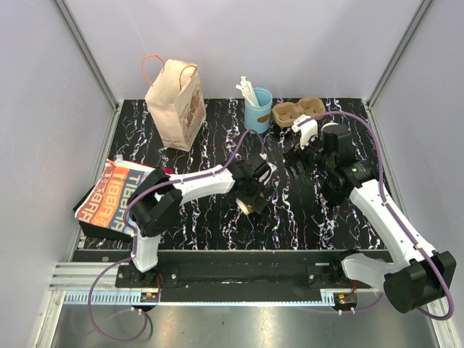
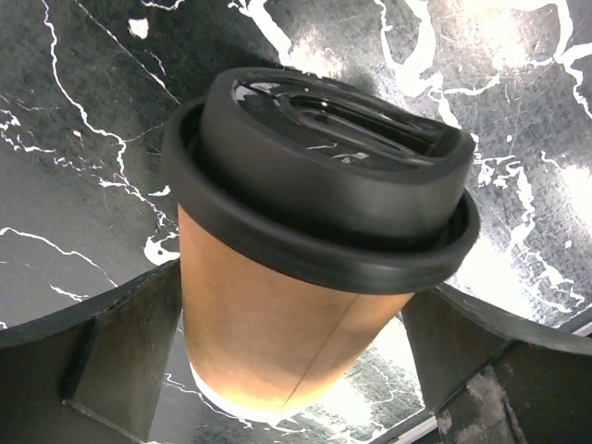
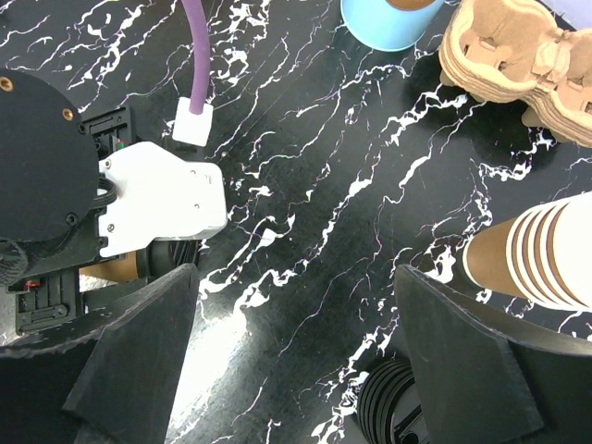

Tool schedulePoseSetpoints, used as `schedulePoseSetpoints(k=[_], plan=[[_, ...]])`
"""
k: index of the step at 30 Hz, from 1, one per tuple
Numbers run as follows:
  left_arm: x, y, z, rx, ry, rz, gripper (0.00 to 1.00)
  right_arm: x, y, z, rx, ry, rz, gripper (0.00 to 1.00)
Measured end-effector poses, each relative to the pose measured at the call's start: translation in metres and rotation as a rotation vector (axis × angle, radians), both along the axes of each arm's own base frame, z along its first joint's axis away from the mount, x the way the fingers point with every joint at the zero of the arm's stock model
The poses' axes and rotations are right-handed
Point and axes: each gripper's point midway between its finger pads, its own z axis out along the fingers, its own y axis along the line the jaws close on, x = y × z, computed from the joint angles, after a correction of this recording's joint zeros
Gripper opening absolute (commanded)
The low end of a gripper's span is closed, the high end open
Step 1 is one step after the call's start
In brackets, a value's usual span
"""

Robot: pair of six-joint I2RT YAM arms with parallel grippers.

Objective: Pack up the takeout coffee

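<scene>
The takeout coffee (image 2: 277, 314) is a tan paper cup with a black lid (image 2: 324, 176), lying on its side on the black marble table (image 1: 319, 210). My left gripper (image 2: 291, 356) is open, with one finger on each side of the cup's body, close to its walls. In the top view the left gripper (image 1: 251, 194) covers most of the cup (image 1: 247, 207). My right gripper (image 3: 296, 351) is open over bare table, with nothing between its fingers; in the top view it (image 1: 297, 165) hangs to the right of the cup.
A brown paper bag (image 1: 176, 101) stands at the back left. A light-blue cup of white sticks (image 1: 257, 109) and a pulp cup carrier (image 1: 297, 112) are at the back. A stack of tan cups (image 3: 546, 254) and black lids (image 3: 398, 407) lie by the right gripper. A striped packet (image 1: 116, 192) lies at the left edge.
</scene>
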Motion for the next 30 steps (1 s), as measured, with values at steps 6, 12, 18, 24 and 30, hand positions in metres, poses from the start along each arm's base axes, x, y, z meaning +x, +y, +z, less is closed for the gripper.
schedulePoseSetpoints(k=[6,12,18,24,30], plan=[[0.002,-0.004,0.0,-0.014,-0.021,-0.051,0.82,0.0,0.0,0.0,0.0,0.0,-0.001,0.91],[0.003,-0.004,-0.001,-0.031,-0.047,-0.095,0.68,0.001,-0.001,0.0,0.001,-0.001,-0.004,0.91],[0.004,-0.007,-0.001,-0.043,-0.068,-0.141,0.64,0.0,0.001,0.0,0.006,0.001,0.007,0.9],[0.005,-0.006,0.028,-0.153,-0.094,-0.221,0.63,-0.013,0.012,-0.001,0.035,0.044,0.092,0.89],[0.028,0.015,0.114,-0.434,-0.239,-0.262,0.62,-0.036,0.03,0.03,0.145,0.07,0.26,0.88]])
